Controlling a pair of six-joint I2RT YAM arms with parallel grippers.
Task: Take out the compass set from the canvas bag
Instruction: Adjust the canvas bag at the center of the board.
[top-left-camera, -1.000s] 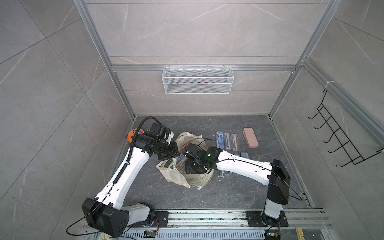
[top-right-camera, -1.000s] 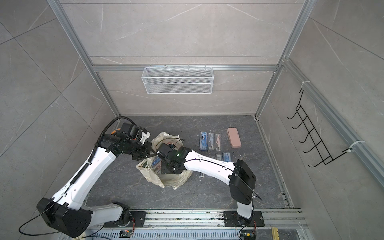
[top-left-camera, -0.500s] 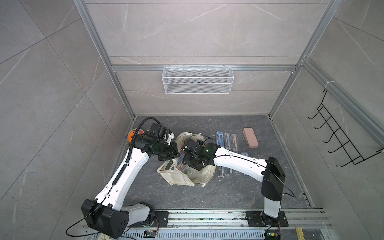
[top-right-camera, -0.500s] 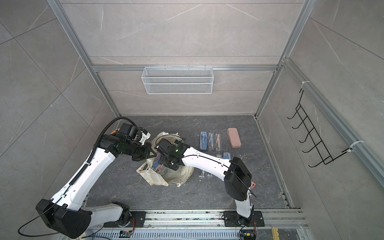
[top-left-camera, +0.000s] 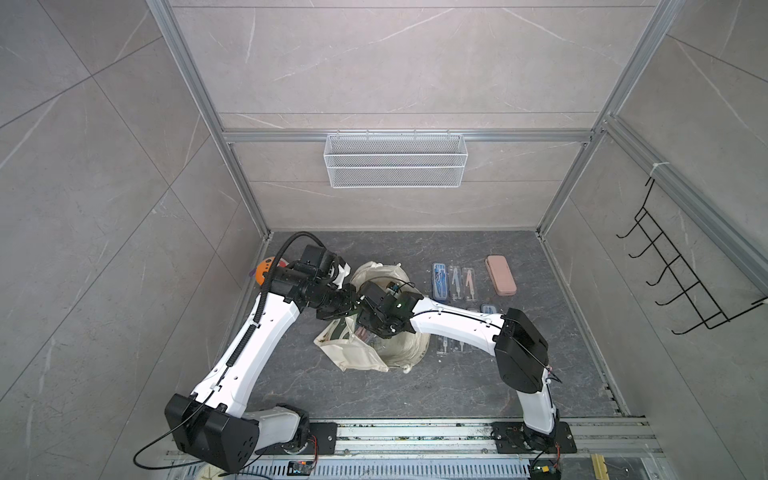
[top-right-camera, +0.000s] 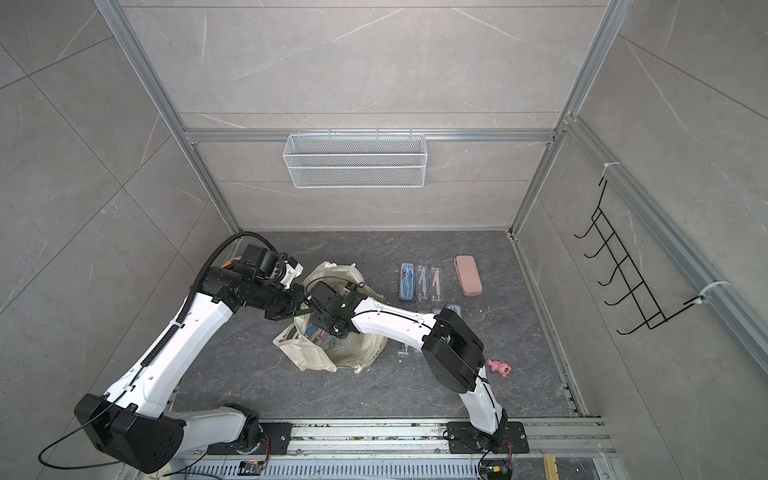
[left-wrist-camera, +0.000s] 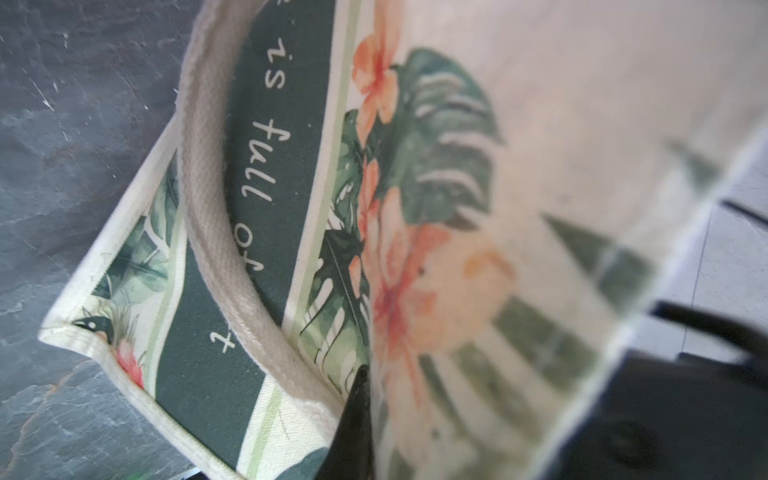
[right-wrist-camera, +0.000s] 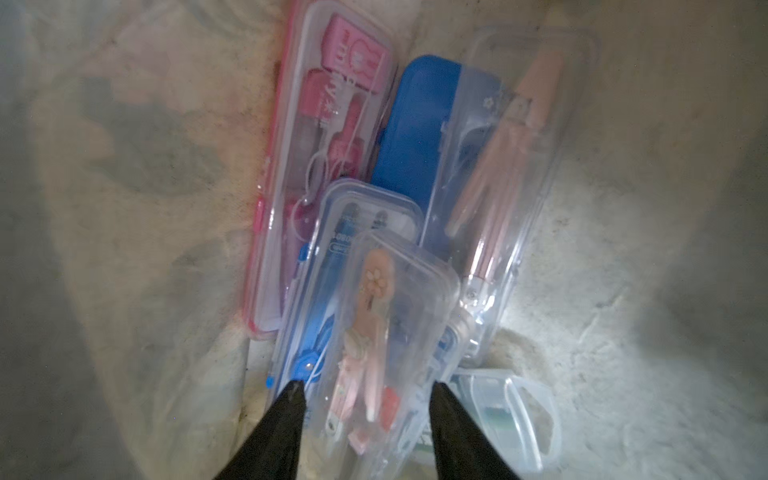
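Note:
The canvas bag (top-left-camera: 361, 357) (top-right-camera: 316, 357) stands on the dark floor with its mouth held apart. My left gripper (top-left-camera: 351, 305) (left-wrist-camera: 365, 378) is shut on the bag's printed cloth edge (left-wrist-camera: 291, 208) beside a handle. Reaching down inside the bag, my right gripper (top-left-camera: 370, 330) (right-wrist-camera: 365, 386) stands open. Its fingertips (right-wrist-camera: 297, 388) flank a clear compass set (right-wrist-camera: 386, 316) with a pink compass inside. A narrow gap shows on one side. That case lies on top of several others: a red-rimmed one (right-wrist-camera: 324, 124), a blue one (right-wrist-camera: 419, 137) and another clear one (right-wrist-camera: 507, 145).
Three compass sets (top-left-camera: 455, 282) and a pink case (top-left-camera: 500, 275) lie in a row right of the bag. More clear cases (top-left-camera: 449, 345) sit under my right arm. An orange plush toy (top-left-camera: 262, 270) is by the left wall, a small pink toy (top-right-camera: 498, 368) at front right.
My right gripper has gone further back and deeper into the bag, and its jaws have narrowed around the top clear case. The left gripper has kept its hold on the cloth.

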